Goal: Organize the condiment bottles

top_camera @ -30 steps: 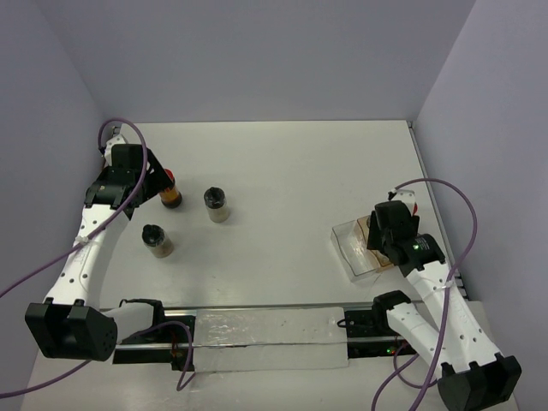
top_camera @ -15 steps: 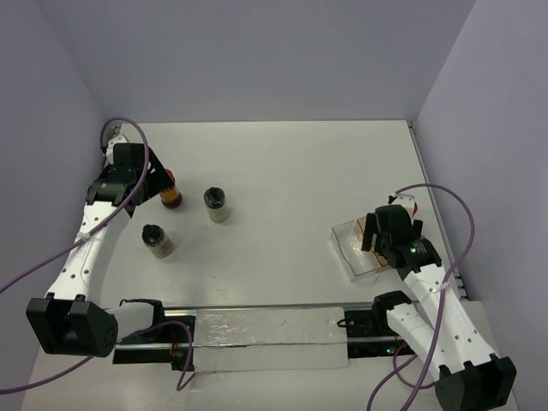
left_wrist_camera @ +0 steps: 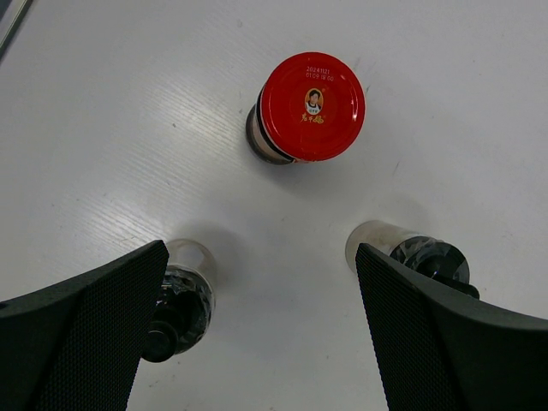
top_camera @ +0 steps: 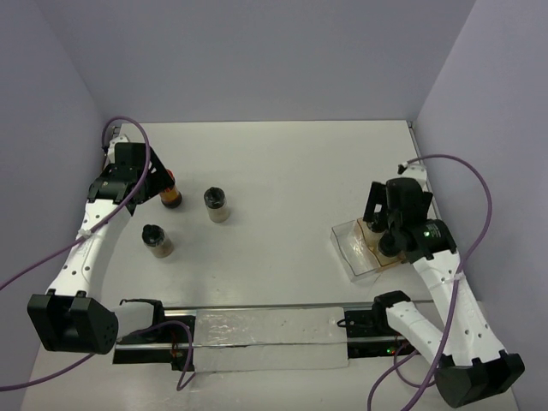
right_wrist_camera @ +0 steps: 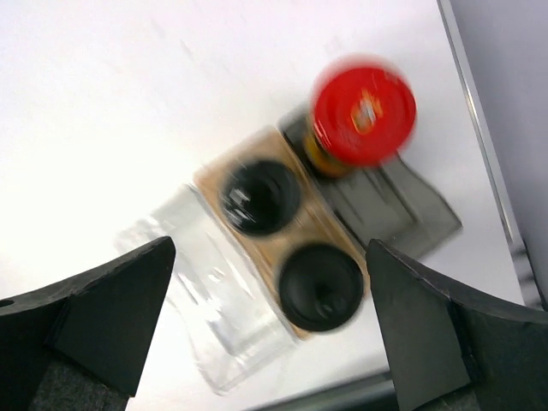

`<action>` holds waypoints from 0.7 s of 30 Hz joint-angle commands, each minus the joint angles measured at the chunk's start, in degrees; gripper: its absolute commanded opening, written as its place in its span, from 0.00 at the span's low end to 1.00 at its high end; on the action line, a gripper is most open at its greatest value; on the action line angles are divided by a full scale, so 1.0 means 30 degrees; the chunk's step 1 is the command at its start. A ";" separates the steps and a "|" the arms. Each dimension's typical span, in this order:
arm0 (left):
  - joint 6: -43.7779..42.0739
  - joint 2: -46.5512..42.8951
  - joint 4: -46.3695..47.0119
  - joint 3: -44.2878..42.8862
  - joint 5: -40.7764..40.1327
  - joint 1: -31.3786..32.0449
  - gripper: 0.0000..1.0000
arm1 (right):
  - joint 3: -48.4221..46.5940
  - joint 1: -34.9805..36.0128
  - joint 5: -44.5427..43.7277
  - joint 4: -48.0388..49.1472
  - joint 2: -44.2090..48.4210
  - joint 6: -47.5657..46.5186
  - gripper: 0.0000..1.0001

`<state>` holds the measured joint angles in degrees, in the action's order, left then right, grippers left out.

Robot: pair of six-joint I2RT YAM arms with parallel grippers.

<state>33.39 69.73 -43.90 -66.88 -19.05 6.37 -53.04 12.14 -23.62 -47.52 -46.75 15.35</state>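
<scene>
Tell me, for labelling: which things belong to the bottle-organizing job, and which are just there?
Job: loose red-capped bottle; two loose black-capped bottles; at the tray: red-capped bottle, two black-capped bottles; clear tray.
Just there: clear sheet at the near edge.

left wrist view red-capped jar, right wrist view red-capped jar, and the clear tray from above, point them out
left red-capped jar [left_wrist_camera: 312, 105], left wrist view, middle of cap
right red-capped jar [right_wrist_camera: 363, 110], right wrist view, middle of cap
clear tray [top_camera: 349, 248], top external view, bare left part of floor
</scene>
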 commanded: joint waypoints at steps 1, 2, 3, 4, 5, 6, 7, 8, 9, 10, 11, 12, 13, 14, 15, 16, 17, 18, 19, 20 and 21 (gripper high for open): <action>-0.0030 -0.0243 0.0182 -0.1190 -0.0484 -0.0132 0.99 | -0.4112 0.1220 0.1515 0.1032 -0.1969 0.0038 1.00; -0.0001 -0.0271 0.0113 -0.1274 -0.0505 -0.0132 1.00 | -0.4941 0.2016 0.1378 0.1045 -0.2992 0.0038 1.00; 0.0046 -0.0339 -0.0044 -0.1332 -0.0506 -0.0132 1.00 | -0.6151 0.3545 0.0734 0.1024 -0.3631 0.0038 1.00; 0.0082 -0.0402 -0.0160 -0.1407 -0.0448 -0.0132 1.00 | -0.7057 0.4748 0.0204 0.1015 -0.4252 0.0038 1.00; 0.0114 -0.0488 -0.0234 -0.1480 -0.0364 -0.0132 1.00 | -0.7864 0.5689 0.0087 0.1048 -0.5342 0.0038 1.00; 0.0147 -0.0588 -0.0301 -0.1547 -0.0280 -0.0132 1.00 | -0.8717 0.6610 0.0134 0.1098 -0.6660 0.0038 1.00; 0.0165 -0.0688 -0.0383 -0.1614 -0.0302 -0.0132 1.00 | -0.9867 0.7435 0.0650 0.1298 -0.7629 0.0038 1.00; 0.0184 -0.0777 -0.0489 -0.1684 -0.0334 -0.0127 0.99 | -1.0957 0.8315 0.1176 0.1516 -0.8659 0.0038 1.00; 0.0218 -0.0812 -0.0687 -0.1758 -0.0372 -0.0103 1.00 | -1.1551 0.9450 0.1503 0.1747 -0.9978 0.0038 1.00; 0.0277 -0.0865 -0.0733 -0.1775 -0.0462 -0.0105 1.00 | -1.2141 1.0051 0.1850 0.1947 -1.0238 0.0038 1.00; 0.0341 -0.0886 -0.1031 -0.1881 -0.0569 -0.0127 1.00 | -1.2932 1.0715 0.2342 0.2119 -1.1898 0.0038 1.00; 0.0393 -0.0949 -0.1174 -0.1924 -0.0669 -0.0131 0.99 | -1.3758 1.1187 0.2910 0.2348 -1.2765 0.0038 1.00; 0.0429 -0.0994 -0.1293 -0.1935 -0.0695 -0.0132 1.00 | -1.4320 1.1749 0.3308 0.2527 -1.3778 0.0038 1.00; 0.0470 -0.1022 -0.1402 -0.1935 -0.0602 -0.0132 1.00 | -1.4849 1.2252 0.3581 0.2770 -1.4717 0.0038 1.00; 0.0535 -0.1038 -0.1508 -0.1960 -0.0482 -0.0132 0.99 | -1.5444 1.2619 0.3865 0.3058 -1.5402 0.0038 1.00; 0.0612 -0.1038 -0.1643 -0.2017 -0.0423 -0.0132 0.99 | -1.5908 1.3024 0.4154 0.3252 -1.6211 0.0038 1.00; 0.0645 -0.1038 -0.1707 -0.2023 -0.0418 -0.0132 0.99 | -1.5953 1.3270 0.4286 0.3271 -1.6808 0.0038 1.00; 0.0700 -0.1090 -0.1740 -0.1997 -0.0573 -0.0132 0.99 | -1.6498 1.3505 0.4403 0.3478 -1.7342 0.0038 1.00; 0.0721 -0.1138 -0.1785 -0.1966 -0.0704 -0.0132 1.00 | -1.7039 1.3753 0.4555 0.3546 -1.8152 0.0038 1.00; 0.0736 -0.1185 -0.1832 -0.1936 -0.0829 -0.0132 1.00 | -1.7569 1.4000 0.4705 0.3591 -1.8993 0.0038 1.00; 0.0736 -0.1228 -0.1875 -0.1957 -0.0937 -0.0132 0.99 | -1.8025 1.4132 0.4643 0.3527 -1.9752 0.0038 1.00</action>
<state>34.66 67.70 -48.29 -70.33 -20.28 6.37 -99.96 52.49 -12.14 -39.07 -100.91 15.53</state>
